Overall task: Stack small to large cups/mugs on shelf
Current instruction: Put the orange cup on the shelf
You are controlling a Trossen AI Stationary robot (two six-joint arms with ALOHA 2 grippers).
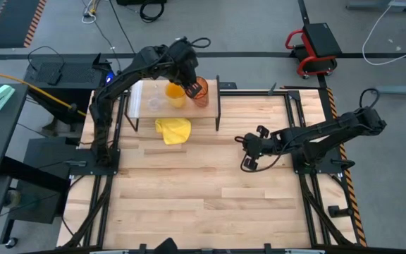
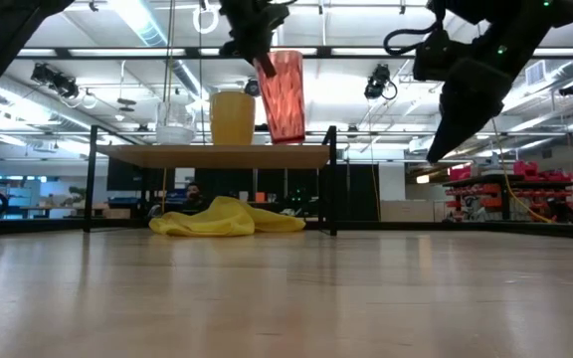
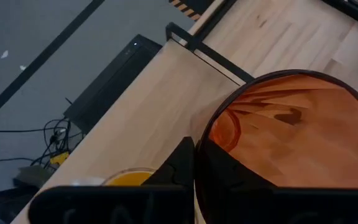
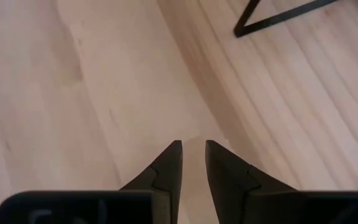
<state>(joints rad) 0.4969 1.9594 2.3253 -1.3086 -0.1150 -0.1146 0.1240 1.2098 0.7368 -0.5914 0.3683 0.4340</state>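
Observation:
The amber-brown tumbler (image 1: 200, 92) is in my left gripper (image 1: 191, 83) over the right part of the shelf (image 1: 141, 90). In the low view the tumbler (image 2: 284, 99) leans slightly, with its base at the level of the shelf board (image 2: 147, 156). Whether it rests there I cannot tell. The orange mug (image 2: 232, 118) stands on the board just left of it, and the small clear glass (image 2: 175, 128) stands further left. My right gripper (image 1: 247, 151) hovers over the table's right half, empty, its fingers nearly together (image 4: 193, 152). My left gripper holds the tumbler by its rim (image 3: 215, 132), on the side toward the mug. One finger (image 3: 180, 163) is outside the wall and the other (image 3: 235, 177) is inside the cup. The fingers come from above, pointing down. The tumbler hangs nearly upright below them, tilted a little.
A crumpled yellow cloth (image 1: 173, 130) lies on the table under the shelf's near edge. The shelf's black legs (image 2: 330, 179) stand at its corners. Bare plank tabletop (image 1: 203, 190) stretches toward the near side. Black frame rails (image 1: 298, 113) border the table.

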